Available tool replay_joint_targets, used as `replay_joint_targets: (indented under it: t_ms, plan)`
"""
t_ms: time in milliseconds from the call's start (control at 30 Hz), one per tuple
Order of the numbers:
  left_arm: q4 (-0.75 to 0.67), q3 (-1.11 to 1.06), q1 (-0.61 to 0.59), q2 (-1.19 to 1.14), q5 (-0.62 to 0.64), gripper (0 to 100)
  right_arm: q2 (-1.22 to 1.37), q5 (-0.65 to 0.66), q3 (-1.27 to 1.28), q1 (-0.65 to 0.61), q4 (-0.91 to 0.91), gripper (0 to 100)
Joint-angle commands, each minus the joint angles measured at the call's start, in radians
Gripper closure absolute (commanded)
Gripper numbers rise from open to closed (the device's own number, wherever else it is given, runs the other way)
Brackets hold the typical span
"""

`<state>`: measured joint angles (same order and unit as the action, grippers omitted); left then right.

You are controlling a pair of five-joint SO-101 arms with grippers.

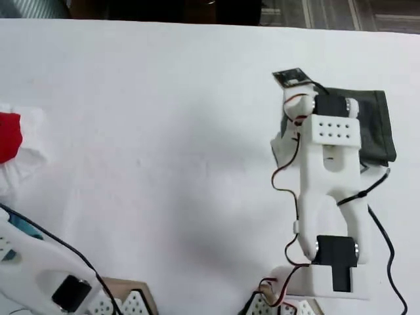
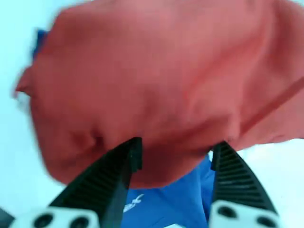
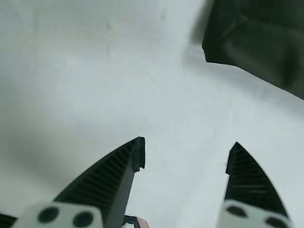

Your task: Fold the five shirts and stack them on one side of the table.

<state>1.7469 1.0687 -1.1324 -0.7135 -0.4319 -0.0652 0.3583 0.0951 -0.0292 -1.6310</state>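
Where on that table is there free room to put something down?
Bare: the broad middle of the white table, between the red shirt at its left edge and the dark folded shirt on the right. Crowded: around the right arm over that dark shirt, and the near corner by the left arm.

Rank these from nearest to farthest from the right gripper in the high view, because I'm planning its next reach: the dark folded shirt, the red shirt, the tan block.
Measured from the right gripper:
1. dark folded shirt: right beside the gripper, on the right side.
2. tan block: at the bottom edge of the view, left of centre.
3. red shirt: at the far left edge.
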Motion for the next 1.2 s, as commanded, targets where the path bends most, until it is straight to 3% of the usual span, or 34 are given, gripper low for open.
replay_joint_targets:
  t_ms: [0,100,200,467,767,1000,1167]
  plan:
    - [-0.055,0.036,-0.015,-0.052,-0.009,74,-0.051,0.0,-0.002,-0.041,0.01,74.4]
    - [-0.055,0.038,-0.009,-0.089,-0.009,80,-0.051,0.0,-0.002,-0.062,0.007,76.6]
    - [-0.052,0.039,0.002,-0.086,-0.006,97,-0.051,0.0,-0.002,-0.071,0.005,76.7]
    - [0.038,0.222,0.115,0.031,0.127,97,-0.042,-0.072,0.0,-0.142,0.015,76.8]
    - [0.038,0.257,0.46,0.408,0.132,97,-0.042,-0.16,0.071,-0.209,0.117,76.7]
    - [0.04,0.242,0.747,0.603,0.132,97,-0.042,-0.153,0.17,-0.099,0.209,76.6]
    - [0.04,0.005,0.855,0.644,0.135,97,-0.047,-0.152,0.175,0.012,0.213,76.5]
